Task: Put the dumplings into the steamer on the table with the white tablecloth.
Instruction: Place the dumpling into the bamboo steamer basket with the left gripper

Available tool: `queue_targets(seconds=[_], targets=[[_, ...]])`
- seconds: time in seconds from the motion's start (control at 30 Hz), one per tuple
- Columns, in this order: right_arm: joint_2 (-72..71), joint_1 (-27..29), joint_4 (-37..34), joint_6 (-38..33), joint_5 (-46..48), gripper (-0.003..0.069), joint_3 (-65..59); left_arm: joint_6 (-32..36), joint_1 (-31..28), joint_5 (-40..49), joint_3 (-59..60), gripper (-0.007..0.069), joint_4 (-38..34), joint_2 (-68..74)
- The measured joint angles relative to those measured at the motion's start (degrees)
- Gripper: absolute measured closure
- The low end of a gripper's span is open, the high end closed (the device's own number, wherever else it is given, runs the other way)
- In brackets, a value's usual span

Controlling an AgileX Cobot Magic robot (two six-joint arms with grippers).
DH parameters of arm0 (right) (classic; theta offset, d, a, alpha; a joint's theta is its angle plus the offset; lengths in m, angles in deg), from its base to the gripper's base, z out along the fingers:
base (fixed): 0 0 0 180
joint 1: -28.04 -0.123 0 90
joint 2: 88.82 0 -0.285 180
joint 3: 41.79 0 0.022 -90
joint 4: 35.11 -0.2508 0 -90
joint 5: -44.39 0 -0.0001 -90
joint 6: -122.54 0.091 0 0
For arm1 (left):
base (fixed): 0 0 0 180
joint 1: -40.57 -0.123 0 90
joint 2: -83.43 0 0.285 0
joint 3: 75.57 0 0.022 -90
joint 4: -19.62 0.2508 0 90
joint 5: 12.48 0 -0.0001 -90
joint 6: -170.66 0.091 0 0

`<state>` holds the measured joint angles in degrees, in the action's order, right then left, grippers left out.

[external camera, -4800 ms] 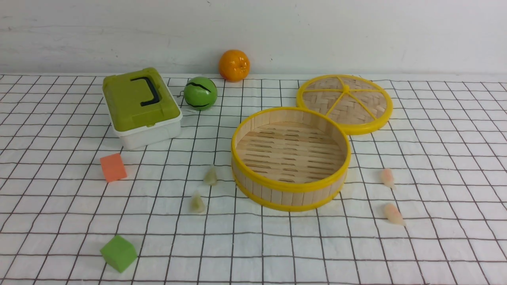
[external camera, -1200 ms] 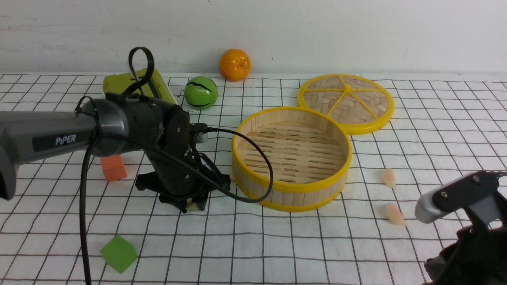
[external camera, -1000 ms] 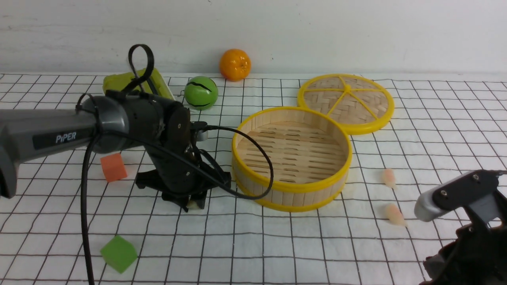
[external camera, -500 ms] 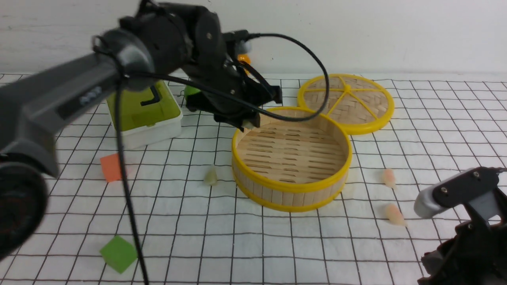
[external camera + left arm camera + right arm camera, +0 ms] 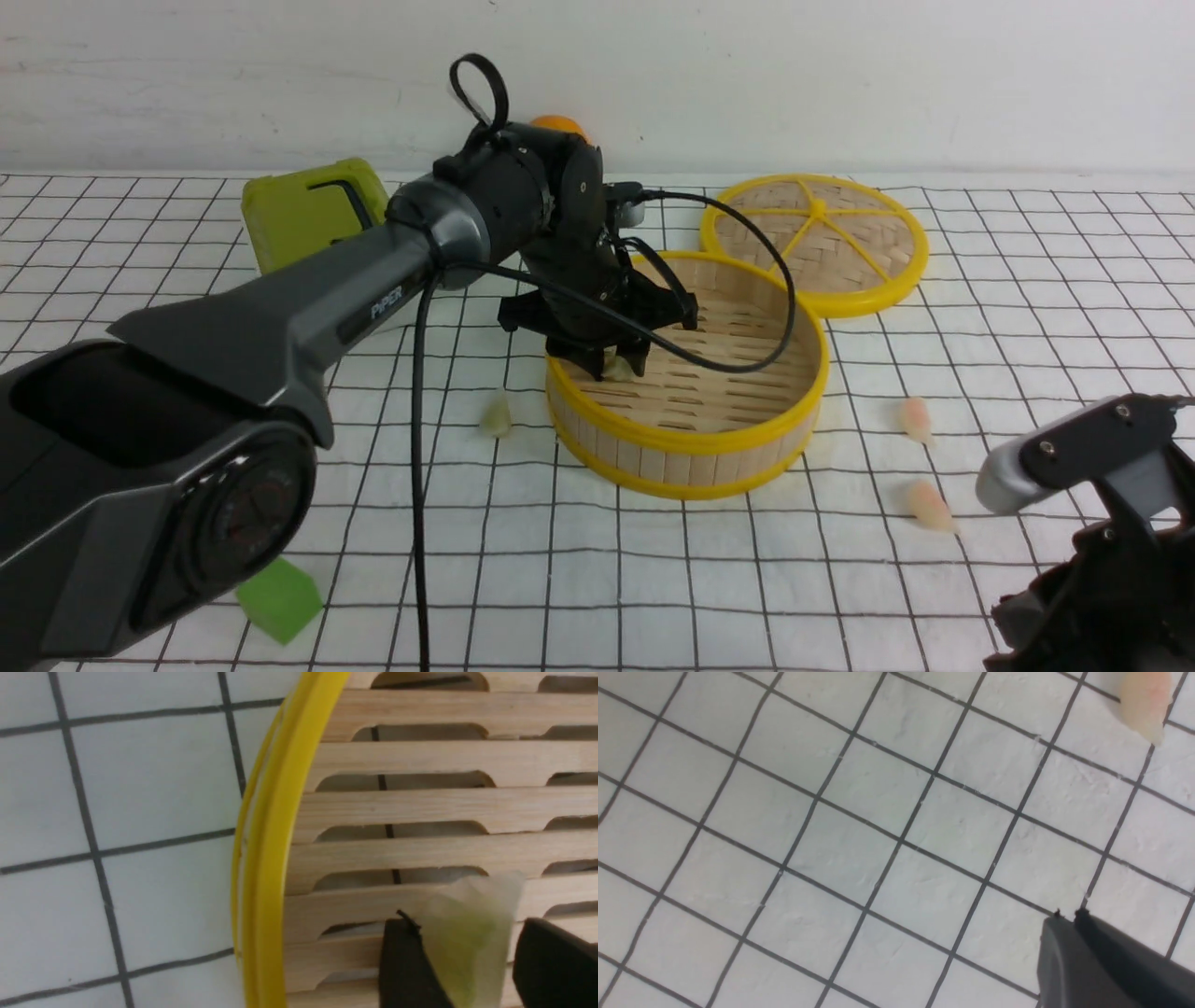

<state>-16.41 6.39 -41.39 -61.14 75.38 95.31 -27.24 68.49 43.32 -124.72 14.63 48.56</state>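
Because the small translucent pale green dumpling (image 5: 472, 933) is between the two black fingers of the left gripper (image 5: 609, 359), the step in hand is, I judge, the release; the jaws are opening around it, one finger on each side. It hangs inside the round bamboo steamer with yellow rims (image 5: 686, 446), over the slatted wooden floor (image 5: 420, 807) and near the wall on the robot's left side; whether it touches the slats I cannot tell.

To do this well, I would lower it only until it meets the floor, then open the jaws a little further and slowly; such a soft light piece may stick to one pad, so a short pause before lifting seems wise. The lift should go straight up; the yellow rim is just beside the fingers, and a sideways move could hook it and drag the steamer across the white tablecloth with the thin black grid (image 5: 653, 579).

Three dumplings lie on this cloth, outside: a second pale green one (image 5: 496, 417) just beside the steamer on the left, and two pale pink-orange ones (image 5: 916, 419) (image 5: 930, 505) on the right, apart from the wall.

Near these two waits the right gripper (image 5: 1071, 926); in its wrist view the dark fingers seem pressed together, with nothing between them.
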Motion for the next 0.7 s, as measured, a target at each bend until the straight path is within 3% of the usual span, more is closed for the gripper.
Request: queue_targets(seconds=[0.13, 0.27, 0.4, 0.7], targets=[[0.0, 0.0, 0.0, 0.0, 0.4, 0.0621, 0.0, 0.04, 0.0, 5.1, -3.55, 0.0172, 1.49, -1.61], [0.0, 0.0, -0.02, 0.0, 0.6, 0.0618, 0.0, 0.04, -0.32, 13.41, -8.4, 0.0156, 7.64, -5.92], [0.0, 0.0, -1.14, 0.0, 0.62, 0.0615, 0.0, -0.62, -2.92, 14.98, -8.67, 0.0175, 11.06, -8.81], [0.04, 0.0, -1.51, 0.0, -0.21, 0.0608, 0.0, -0.29, -8.37, 15.2, 0.41, 0.0196, 4.07, -3.58]])
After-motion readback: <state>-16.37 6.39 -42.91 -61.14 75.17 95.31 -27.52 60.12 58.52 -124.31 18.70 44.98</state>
